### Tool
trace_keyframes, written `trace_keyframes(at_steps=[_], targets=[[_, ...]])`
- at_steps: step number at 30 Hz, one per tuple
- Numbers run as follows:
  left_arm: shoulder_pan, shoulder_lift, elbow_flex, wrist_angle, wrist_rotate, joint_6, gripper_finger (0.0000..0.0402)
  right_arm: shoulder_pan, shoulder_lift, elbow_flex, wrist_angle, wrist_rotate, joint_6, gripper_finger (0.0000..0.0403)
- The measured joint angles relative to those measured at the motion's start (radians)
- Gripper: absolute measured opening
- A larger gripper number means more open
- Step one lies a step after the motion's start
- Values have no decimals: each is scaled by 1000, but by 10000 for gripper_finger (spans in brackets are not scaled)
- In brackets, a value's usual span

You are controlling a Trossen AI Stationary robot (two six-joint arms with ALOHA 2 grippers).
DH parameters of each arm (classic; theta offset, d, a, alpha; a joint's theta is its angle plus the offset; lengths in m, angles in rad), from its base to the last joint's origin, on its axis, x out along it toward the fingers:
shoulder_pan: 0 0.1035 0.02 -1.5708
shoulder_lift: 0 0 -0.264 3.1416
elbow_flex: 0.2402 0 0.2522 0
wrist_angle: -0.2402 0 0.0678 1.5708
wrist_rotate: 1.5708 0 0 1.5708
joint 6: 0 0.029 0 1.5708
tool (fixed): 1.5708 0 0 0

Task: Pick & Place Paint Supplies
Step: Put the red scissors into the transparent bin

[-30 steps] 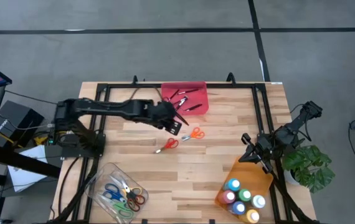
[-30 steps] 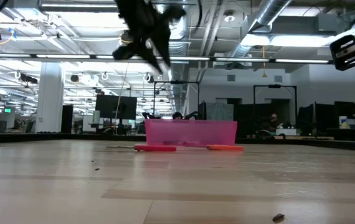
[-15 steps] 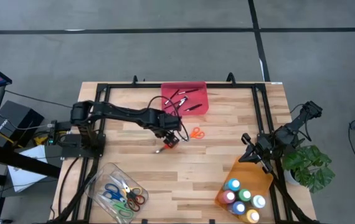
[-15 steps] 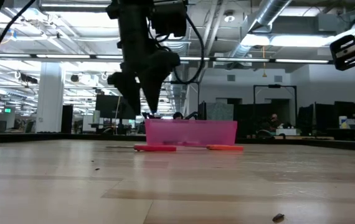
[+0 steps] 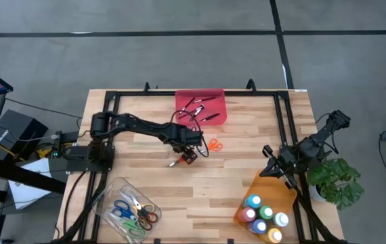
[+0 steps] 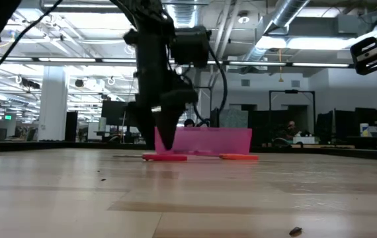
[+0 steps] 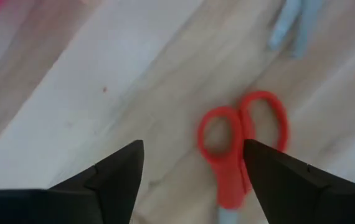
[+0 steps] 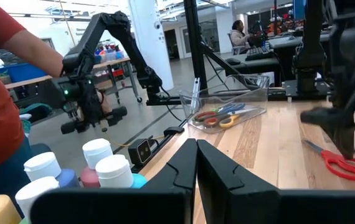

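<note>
The left tool, fingers spread, hovered over red scissors on the counter, the right tool pressed together at four o'clock.

Over the last second the left arm reached out from the upper middle of the high view, beside the red tray, toward the centre of the surface. The left gripper dropped from high in the low view down to the red-handled scissors at centre frame. Its fingers came to stand spread on either side of the scissors' red loops.
</note>
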Motion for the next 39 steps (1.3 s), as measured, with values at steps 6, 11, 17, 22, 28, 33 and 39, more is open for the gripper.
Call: trace_keyframes(at_steps=[6, 11, 17, 22, 28, 33, 39], targets=[[13, 57, -1, 9, 1, 55, 257, 0, 0, 0, 0, 0, 0, 8], [23, 73, 3, 23, 23, 94, 228, 0, 1, 0, -1, 0, 0, 8], [18, 72, 3, 34, 25, 92, 110, 0, 1, 0, -1, 0, 0, 8], [18, 72, 3, 38, 29, 60, 12, 0, 1, 0, -1, 0, 0, 9], [13, 61, -1, 35, 36, 39, 5, 0, 1, 0, -1, 0, 0, 9], [13, -17, -5, 28, 40, -4, 4, 0, 1, 0, -1, 0, 0, 9], [13, -199, -4, 59, 117, -45, 5, 0, 1, 0, -1, 0, 0, 9]])
